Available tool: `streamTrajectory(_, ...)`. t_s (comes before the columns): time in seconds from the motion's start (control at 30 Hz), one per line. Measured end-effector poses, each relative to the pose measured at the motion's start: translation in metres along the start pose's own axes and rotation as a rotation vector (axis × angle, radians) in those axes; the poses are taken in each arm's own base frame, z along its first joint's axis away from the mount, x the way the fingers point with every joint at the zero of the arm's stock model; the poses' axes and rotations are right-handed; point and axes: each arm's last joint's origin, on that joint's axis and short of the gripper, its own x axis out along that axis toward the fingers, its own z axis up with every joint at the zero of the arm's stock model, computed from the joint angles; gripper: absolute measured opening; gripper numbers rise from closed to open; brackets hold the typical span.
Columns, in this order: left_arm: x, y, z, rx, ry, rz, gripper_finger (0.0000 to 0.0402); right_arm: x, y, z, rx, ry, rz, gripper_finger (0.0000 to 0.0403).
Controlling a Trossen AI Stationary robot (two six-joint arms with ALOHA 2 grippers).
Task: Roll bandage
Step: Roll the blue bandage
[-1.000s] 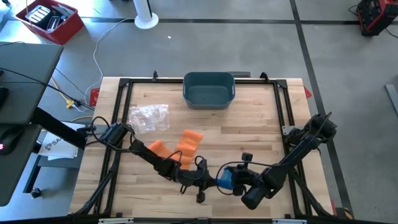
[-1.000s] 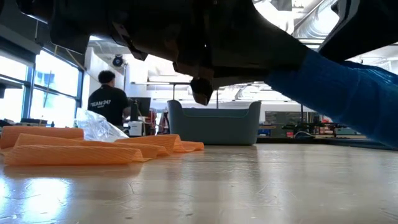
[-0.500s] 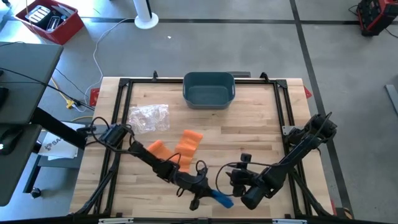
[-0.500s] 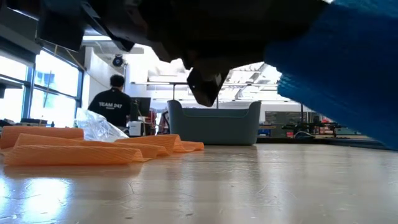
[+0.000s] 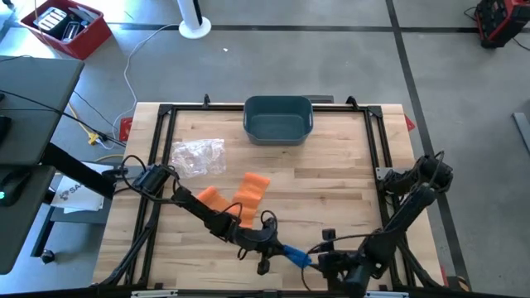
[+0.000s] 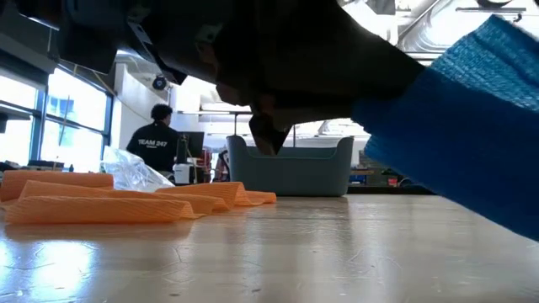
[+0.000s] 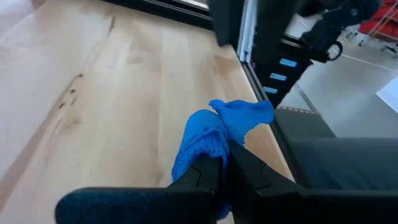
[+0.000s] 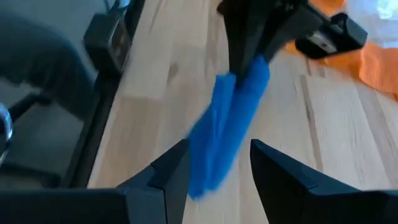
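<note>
The left gripper [image 5: 269,251] sits near the table's front edge, at about six o'clock from the table's centre, its jaws clenched on one end of the blue bandage [image 5: 295,255]; the left wrist view shows the cloth [image 7: 211,137] pinched between the closed fingers and bunched just beyond them. From that pinch the bandage's long axis trails toward four o'clock, straight at the right gripper [image 5: 335,263], which lies just beside the free end with its jaws released and spread; in the right wrist view the strip [image 8: 227,124] hangs between and ahead of the two parted fingers [image 8: 168,171] without touching either. So the right arm is the nearer one to the loose end, and catching it looks like the next need before any rolling. The orange bandages [image 5: 244,194] lie near at eleven o'clock of the left gripper, the crumpled plastic wrapper [image 5: 197,156] farther back, and the blue bin [image 5: 277,119] well apart at twelve; none blocks the gap between grippers.
</note>
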Motion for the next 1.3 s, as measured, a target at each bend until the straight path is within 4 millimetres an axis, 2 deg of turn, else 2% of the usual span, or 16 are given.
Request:
streamTrajectory(0.27, 0.0, 0.001, 0.001, -0.007, -0.01, 0.021, 0.0006, 0.037, 0.003, -0.003, -0.047, -0.006, 0.003, 0.0158)
streamTrajectory(0.37, 0.0, 0.001, 0.001, -0.009, -0.009, 0.022, 0.0006, 0.044, 0.001, 0.0, -0.021, -0.027, -0.013, 0.0146)
streamTrajectory(0.47, 0.0, 0.002, 0.0, -0.01, -0.007, 0.035, 0.0006, 0.052, -0.004, 0.0, -0.011, -0.014, -0.033, 0.0118)
streamTrajectory(0.57, 0.0, 0.002, 0.0, -0.011, -0.031, 0.085, 0.0006, 0.053, -0.004, 0.001, -0.011, -0.014, -0.03, 0.0068)
streamTrajectory(0.63, -0.001, 0.002, 0.0, -0.011, -0.062, 0.138, 0.0006, 0.052, -0.002, 0.001, -0.016, -0.02, -0.019, 0.0025)
streamTrajectory(0.7, -0.002, 0.003, 0.002, -0.012, -0.106, 0.222, 0.0006, 0.049, 0.003, 0.001, -0.026, -0.032, 0.016, 0.0009)
streamTrajectory(0.87, -0.004, 0.007, 0.006, -0.022, -0.206, 0.387, 0.0006, 0.041, 0.018, 0.001, -0.052, -0.063, 0.137, 0.0006)
streamTrajectory(1.07, -0.005, 0.005, 0.024, -0.162, -0.376, 0.325, 0.0006, 0.038, 0.022, 0.0, -0.076, -0.075, 0.147, 0.0001)
streamTrajectory(1.3, -0.014, -0.003, 0.048, -0.279, -0.616, 0.206, 0.0006, 0.056, 0.017, -0.007, -0.092, -0.051, 0.083, 0.0001)
